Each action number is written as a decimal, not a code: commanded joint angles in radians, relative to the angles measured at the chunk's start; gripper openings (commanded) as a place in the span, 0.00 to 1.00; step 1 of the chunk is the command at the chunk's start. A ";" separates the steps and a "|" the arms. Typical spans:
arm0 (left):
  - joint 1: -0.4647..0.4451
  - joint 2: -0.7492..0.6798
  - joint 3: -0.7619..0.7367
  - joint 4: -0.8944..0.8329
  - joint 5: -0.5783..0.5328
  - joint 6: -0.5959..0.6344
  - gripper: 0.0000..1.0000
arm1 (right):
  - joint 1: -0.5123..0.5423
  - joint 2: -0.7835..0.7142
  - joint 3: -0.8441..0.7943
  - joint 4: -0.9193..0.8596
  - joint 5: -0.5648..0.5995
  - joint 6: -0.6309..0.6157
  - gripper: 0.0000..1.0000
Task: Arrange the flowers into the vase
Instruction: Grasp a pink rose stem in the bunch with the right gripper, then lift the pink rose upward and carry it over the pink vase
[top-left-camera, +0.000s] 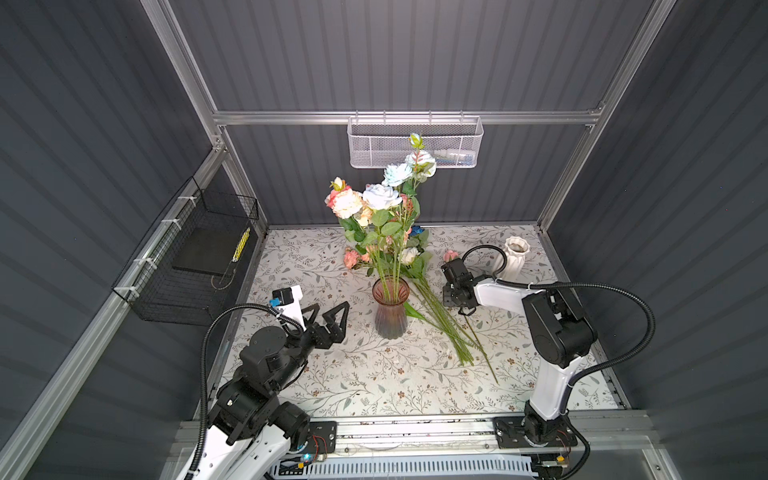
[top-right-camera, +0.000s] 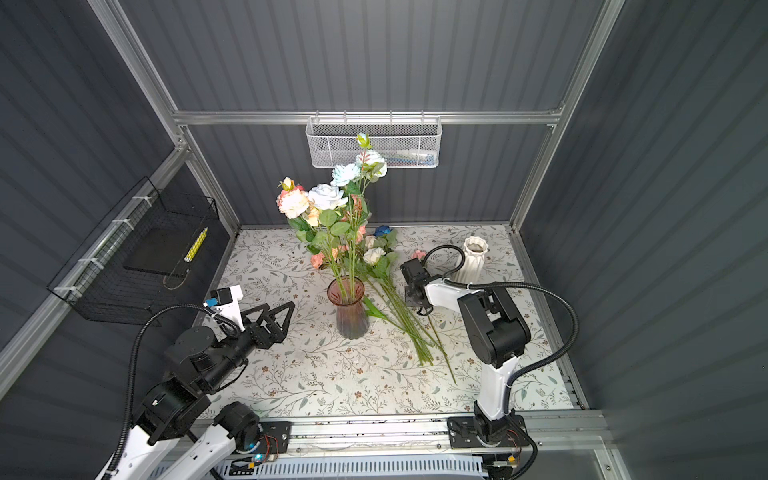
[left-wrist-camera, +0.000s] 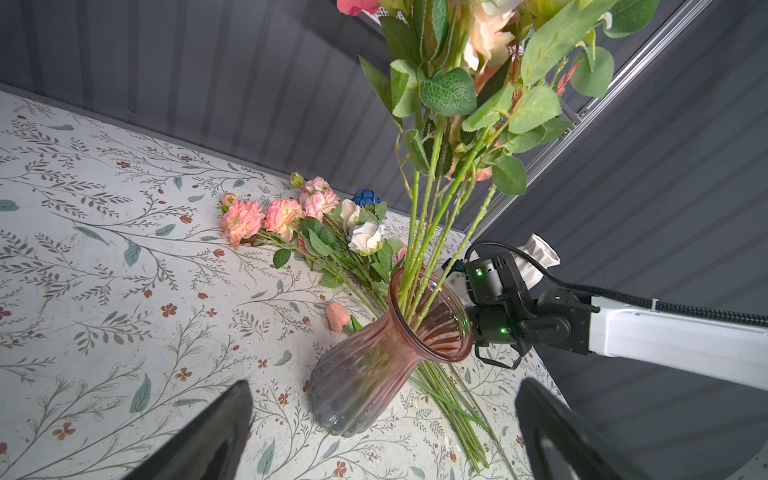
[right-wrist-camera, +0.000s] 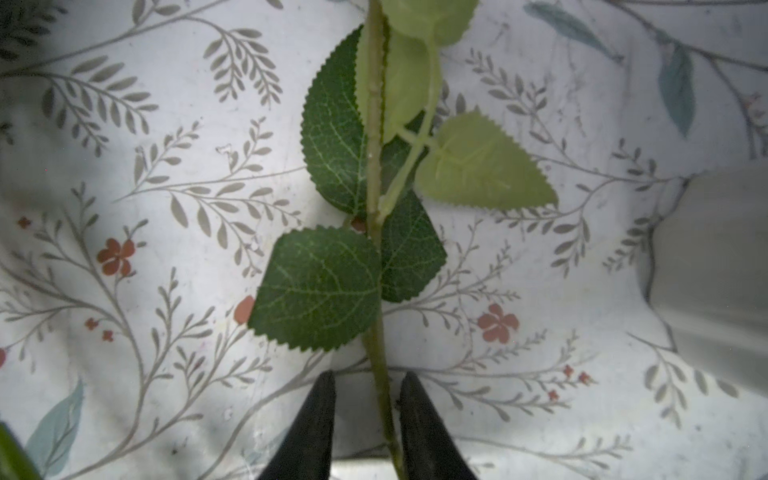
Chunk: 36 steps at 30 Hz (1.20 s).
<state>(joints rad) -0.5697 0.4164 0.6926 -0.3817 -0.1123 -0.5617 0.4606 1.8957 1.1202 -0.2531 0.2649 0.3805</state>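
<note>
Over the right half of the tabletop (top-left-camera: 374, 382), the right tool (right-wrist-camera: 368, 376) is pointing steeply down and straddling a single green stem (right-wrist-camera: 374, 166) that is lying flat on the surface. Its jaws are standing narrow, one on each side of the stem. A sliver of tabletop is showing beside one finger, so I cannot tell whether the stem is actually pinched. Dark and pale serrated leaves (right-wrist-camera: 320, 286) are spreading from the stem just beyond the fingertips.

Close beside this arm, a white ribbed vase (top-left-camera: 513, 257) is standing upright near the back right corner. The loose flowers (top-left-camera: 440, 320) are lying in a bunch on the tabletop, their stems fanning toward the front. Their pink and cream heads and one dark blue head (left-wrist-camera: 365, 196) are pointing toward the back wall. A small pink bud (top-left-camera: 450, 254) is lying between the bunch and the white vase.

Just beside the bunch, the pink glass vase (top-left-camera: 390, 311) is standing upright at mid-tabletop. It is holding several flowers whose pale blue, cream and peach heads (top-left-camera: 380, 195) are rising high above its rim.

On the vase's other side, the left tool (top-left-camera: 330, 305) is hovering above the tabletop with its jaws spread wide, released and gripping nothing. It is aimed at the vase but is apart from it.
</note>
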 joint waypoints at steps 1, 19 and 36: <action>0.001 -0.005 0.001 -0.005 -0.015 0.006 1.00 | 0.004 0.012 -0.015 -0.003 0.002 0.000 0.22; 0.002 -0.004 0.014 -0.012 -0.014 0.015 1.00 | 0.129 -0.375 -0.177 0.284 0.182 -0.175 0.00; 0.002 0.004 0.050 -0.009 -0.006 0.016 1.00 | 0.435 -0.863 0.022 0.523 0.135 -0.355 0.00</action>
<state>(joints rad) -0.5697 0.4171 0.7040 -0.3828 -0.1165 -0.5583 0.8310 1.0409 1.0836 0.1555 0.4488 0.0921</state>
